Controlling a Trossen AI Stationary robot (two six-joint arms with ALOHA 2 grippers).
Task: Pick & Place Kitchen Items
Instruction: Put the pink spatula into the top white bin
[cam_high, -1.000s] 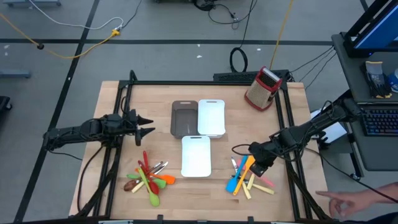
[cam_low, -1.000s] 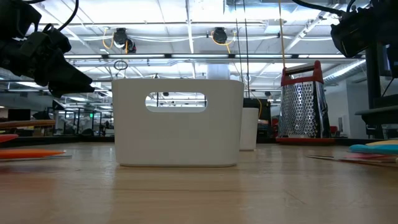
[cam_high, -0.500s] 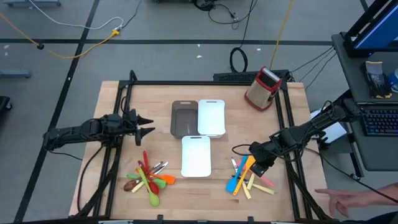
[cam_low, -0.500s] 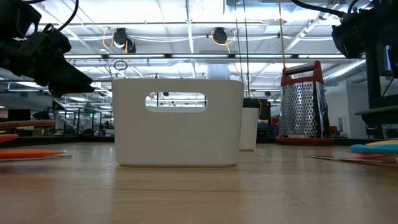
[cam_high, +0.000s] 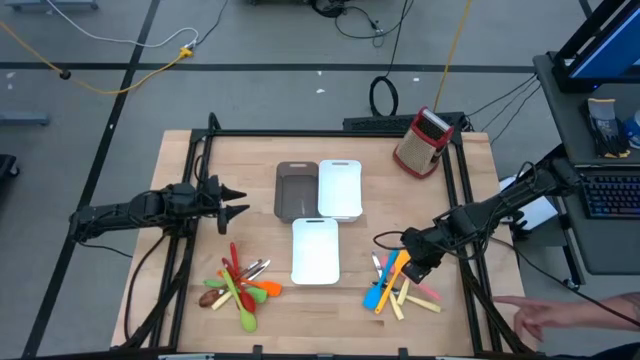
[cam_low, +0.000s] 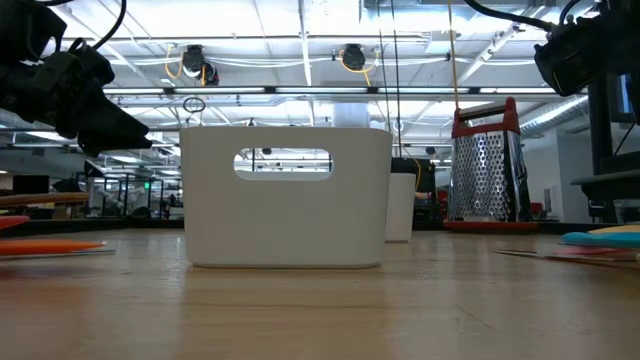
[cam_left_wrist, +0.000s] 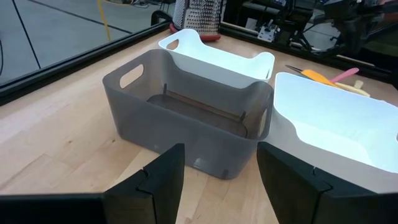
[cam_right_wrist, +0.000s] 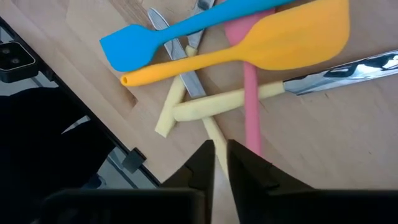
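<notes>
Pale wooden desk (cam_high: 190, 160): right gripper (cam_high: 408, 265), lower right of high view, fingers (cam_right_wrist: 202, 163) barely parted, nothing grasped, over crossed pile of orange spatula (cam_right_wrist: 273, 46), blue spatula (cam_right_wrist: 180, 37), cream-handled knives (cam_right_wrist: 224, 102). Risk: grabbing several, scattering. Left gripper (cam_high: 236, 203) spread, idle mid-left. Person's hand (cam_high: 535, 318) near, probably clear.

A grey concrete floor (cam_high: 250, 60) is seen around the light wooden table top (cam_high: 330, 300), and it is crossed by dark seam lines. A yellow cable (cam_high: 130, 75) and a white cable (cam_high: 90, 35) are laid across the floor, and a coiled black cable (cam_high: 383, 96) is left behind the table. At the right edge, a dark desk with a black keyboard (cam_high: 610, 195) is placed. In the low view, a white ceiling with pipework and ducts (cam_low: 300, 60) is shown brightly lit, and a dim open hall with railings (cam_low: 150, 190) is seen behind the table.
</notes>
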